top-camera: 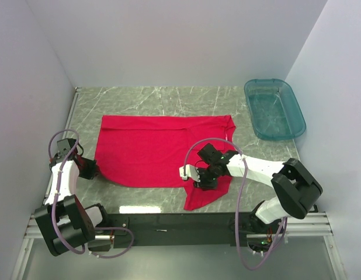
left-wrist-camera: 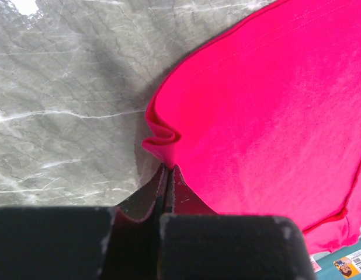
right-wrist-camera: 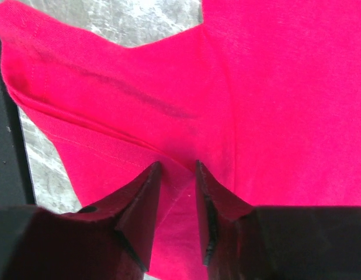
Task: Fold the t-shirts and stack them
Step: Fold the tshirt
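One red t-shirt [top-camera: 151,151] lies spread flat on the marble table, with a sleeve [top-camera: 205,195] pointing toward the near edge. My left gripper [top-camera: 94,170] is at the shirt's left edge. In the left wrist view this gripper [left-wrist-camera: 169,166] is shut on a puckered bit of the red cloth [left-wrist-camera: 268,99]. My right gripper [top-camera: 199,178] is down on the shirt where the near sleeve joins the body. In the right wrist view its jaws [right-wrist-camera: 177,165] stand partly apart, with a low ridge of the red cloth [right-wrist-camera: 274,105] between the fingers.
A teal see-through tub [top-camera: 274,108] stands at the back right, with nothing seen in it. Grey marble table [top-camera: 169,96] shows behind and left of the shirt. White walls close in the left, back and right sides. A black rail runs along the near edge.
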### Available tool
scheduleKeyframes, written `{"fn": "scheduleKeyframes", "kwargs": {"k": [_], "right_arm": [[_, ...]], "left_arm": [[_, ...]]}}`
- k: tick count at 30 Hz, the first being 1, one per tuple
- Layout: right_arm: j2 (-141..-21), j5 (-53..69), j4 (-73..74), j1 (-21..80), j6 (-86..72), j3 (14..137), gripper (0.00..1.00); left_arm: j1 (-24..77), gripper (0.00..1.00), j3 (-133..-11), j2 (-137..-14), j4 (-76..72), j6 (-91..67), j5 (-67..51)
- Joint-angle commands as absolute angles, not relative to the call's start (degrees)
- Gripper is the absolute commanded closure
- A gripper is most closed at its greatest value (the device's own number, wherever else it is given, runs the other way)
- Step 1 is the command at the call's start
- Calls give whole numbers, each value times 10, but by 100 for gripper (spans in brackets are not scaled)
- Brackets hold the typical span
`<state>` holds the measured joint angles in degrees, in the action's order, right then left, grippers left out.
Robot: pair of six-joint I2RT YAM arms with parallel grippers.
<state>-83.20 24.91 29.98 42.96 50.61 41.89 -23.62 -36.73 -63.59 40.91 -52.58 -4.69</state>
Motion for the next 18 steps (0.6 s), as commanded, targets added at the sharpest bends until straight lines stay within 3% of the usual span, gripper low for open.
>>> {"fn": "scheduleKeyframes", "kwargs": {"k": [1,5,9,18], "right_arm": [[-845,257,297,427,504,433,65],[-838,261,311,427,513,432,75],[-807,264,332,426,517,434,94],[-703,264,366,412,500,454,94]], "left_arm": [[-240,100,-367,-634,398,-513,-54],[-242,100,-367,-633,397,-512,-57],[-242,100,-366,-634,398,-513,-57],[-243,100,-365,-633,395,-512,-62]]}}
